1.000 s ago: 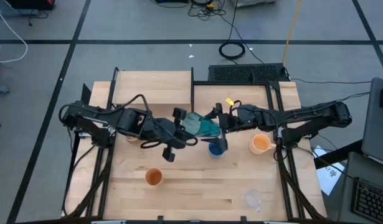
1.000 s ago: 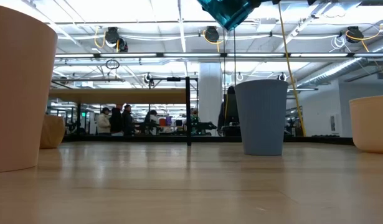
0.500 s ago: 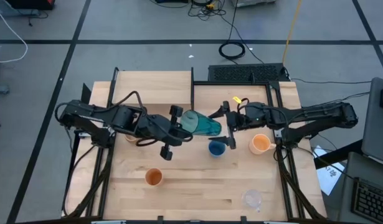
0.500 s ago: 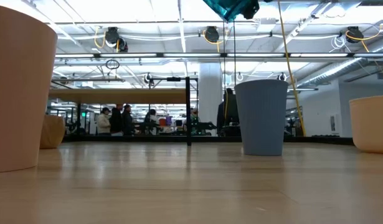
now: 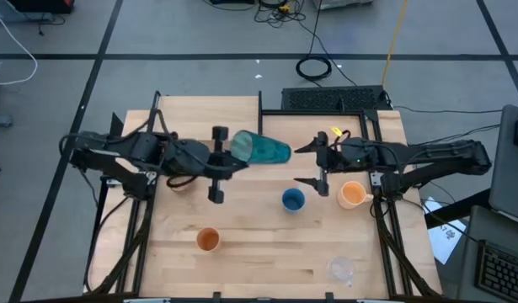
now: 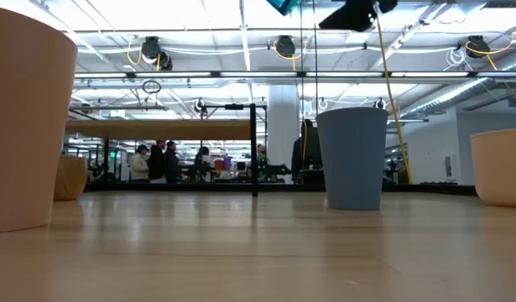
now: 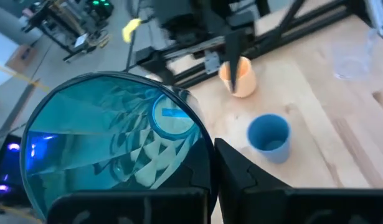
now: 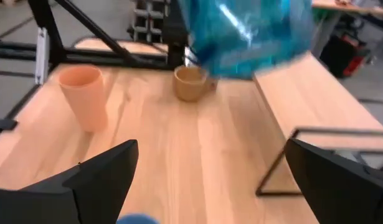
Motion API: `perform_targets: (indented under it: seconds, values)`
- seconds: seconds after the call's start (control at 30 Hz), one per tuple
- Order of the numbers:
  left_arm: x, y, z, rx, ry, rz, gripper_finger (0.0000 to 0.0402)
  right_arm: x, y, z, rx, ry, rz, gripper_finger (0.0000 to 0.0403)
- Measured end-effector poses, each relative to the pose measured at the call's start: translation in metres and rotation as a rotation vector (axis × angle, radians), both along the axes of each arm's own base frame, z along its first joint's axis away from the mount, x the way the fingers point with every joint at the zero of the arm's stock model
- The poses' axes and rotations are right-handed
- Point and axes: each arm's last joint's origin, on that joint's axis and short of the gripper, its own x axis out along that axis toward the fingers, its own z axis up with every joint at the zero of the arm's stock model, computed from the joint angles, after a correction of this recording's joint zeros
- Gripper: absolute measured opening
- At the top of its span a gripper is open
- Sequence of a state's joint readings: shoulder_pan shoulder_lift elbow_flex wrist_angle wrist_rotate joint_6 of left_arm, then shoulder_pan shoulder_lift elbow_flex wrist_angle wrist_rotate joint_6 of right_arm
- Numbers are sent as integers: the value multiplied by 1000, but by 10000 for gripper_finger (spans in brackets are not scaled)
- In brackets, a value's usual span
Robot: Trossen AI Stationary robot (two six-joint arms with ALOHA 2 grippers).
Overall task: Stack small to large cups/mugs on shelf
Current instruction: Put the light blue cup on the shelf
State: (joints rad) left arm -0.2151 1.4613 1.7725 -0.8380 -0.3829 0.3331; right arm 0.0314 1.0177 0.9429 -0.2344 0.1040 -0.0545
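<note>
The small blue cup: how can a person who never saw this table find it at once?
Look at the light-wood tabletop, near the middle of its right half. The small opaque blue plastic cup stands upright there, beside a wider peach-orange cup. It is the only blue cup standing; the teal tumbler is held in the air.

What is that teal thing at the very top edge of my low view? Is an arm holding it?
Observer: Yes. The left end effector is shut on the rim of the teal tumbler, which hangs on its side above the table.
Operator: And the dark shape beside it?
Observer: That is the right end effector. It is open and empty, clear of the tumbler.
Operator: Is there any cup that I can't see from down here?
Observer: One. A clear cup stands near the table's front right corner, apart from the blue cup and the peach mug.
</note>
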Motion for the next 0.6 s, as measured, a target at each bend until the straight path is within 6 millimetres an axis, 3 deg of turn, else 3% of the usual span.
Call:
perform_targets:
  seconds: [0.27, 0.6]
  values:
    - [-5, 39, 20, -28, -38, 146, 4, -9, 4, -20, 18, 5, 15, 394]
    - [-13, 93, 52, -39, -2, 257, 4, -15, 12, -50, -53, -139, 78, 393]
